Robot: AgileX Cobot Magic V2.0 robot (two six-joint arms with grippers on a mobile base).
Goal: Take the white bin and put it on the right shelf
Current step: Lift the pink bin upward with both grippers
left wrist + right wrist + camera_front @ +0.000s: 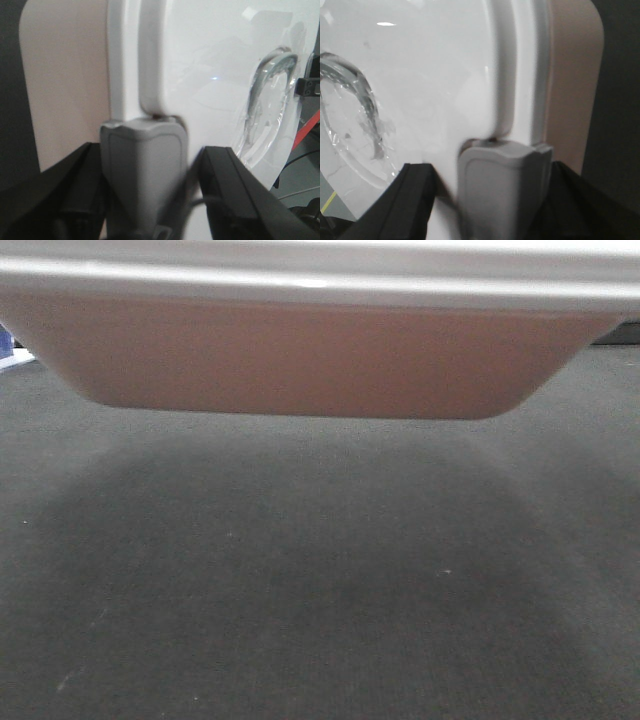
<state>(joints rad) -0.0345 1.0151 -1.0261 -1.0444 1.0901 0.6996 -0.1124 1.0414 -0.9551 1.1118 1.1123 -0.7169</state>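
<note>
The white bin (pixel 300 360) fills the top of the front view, its pinkish side hanging above the floor. In the left wrist view its glossy white lid (pixel 210 75) is close up. My left gripper (pixel 150 200) has its black fingers (pixel 75 185) on either side of a grey latch (pixel 142 170) at the bin's end and is shut on it. In the right wrist view the lid (pixel 420 75) shows again. My right gripper (pixel 490 200) grips the other grey latch (pixel 505 190) the same way. The right shelf is out of view.
Dark grey carpet floor (pixel 320 590) lies under the bin, with the bin's shadow on it. A bit of something blue (pixel 5 345) shows at the far left edge. A clear moulded recess (pixel 265 100) sits in the lid. A red cable (pixel 305 130) runs beyond it.
</note>
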